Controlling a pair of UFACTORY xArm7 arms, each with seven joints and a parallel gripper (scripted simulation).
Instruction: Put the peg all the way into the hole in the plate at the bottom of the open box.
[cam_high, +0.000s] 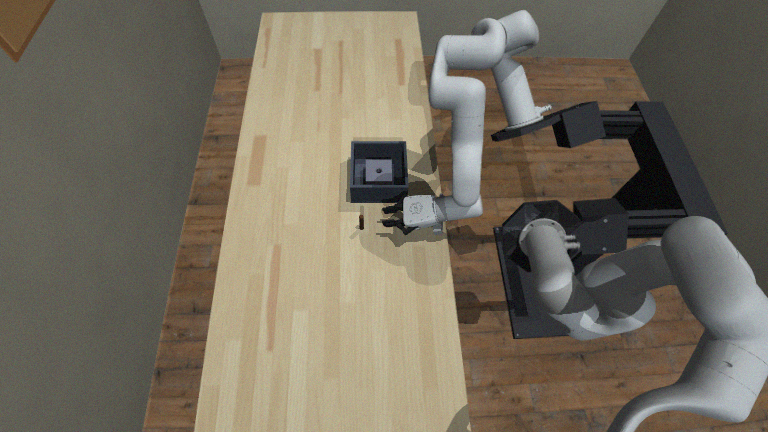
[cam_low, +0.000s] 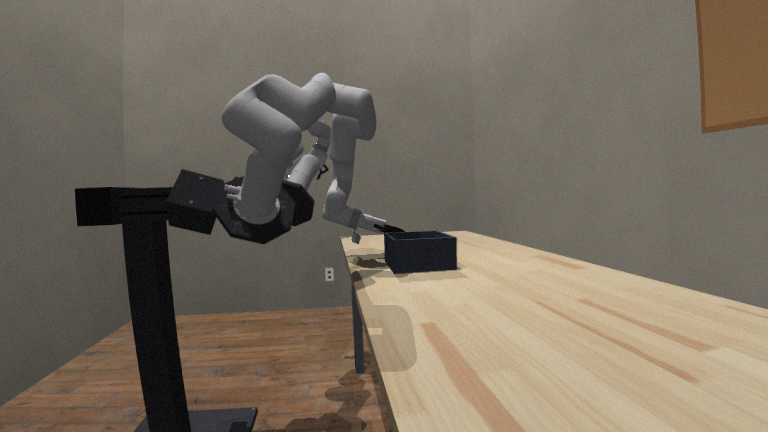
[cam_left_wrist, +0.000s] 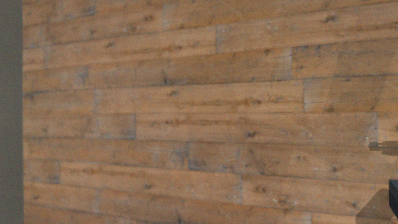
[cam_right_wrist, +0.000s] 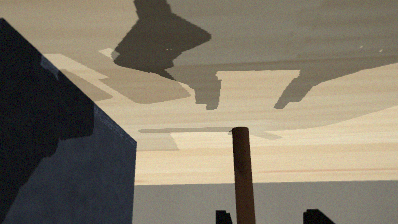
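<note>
The brown peg (cam_high: 361, 221) (cam_right_wrist: 243, 170) stands upright on the table, its foot showing in the right wrist view. The open dark box (cam_high: 378, 194) (cam_low: 421, 255) (cam_right_wrist: 112, 175) stands beside it. The pale plate (cam_high: 370, 175) lies at the box's bottom, its hole (cam_high: 378, 170) empty. My right gripper (cam_high: 383, 216) (cam_right_wrist: 268, 218) is part open and empty beside the box. Its fingertips point at the peg and stop short of it; in the right wrist view the peg appears nearer the left finger. My left gripper (cam_low: 322, 171) is open and empty, far from the peg.
The box wall stands close beside the right gripper. The wooden table (cam_high: 300, 257) (cam_low: 537, 333) carries the box and peg. The right arm reaches in over the table's edge. The left wrist view shows only floor (cam_left_wrist: 175, 100), wall and bits of dark and metal parts at its right.
</note>
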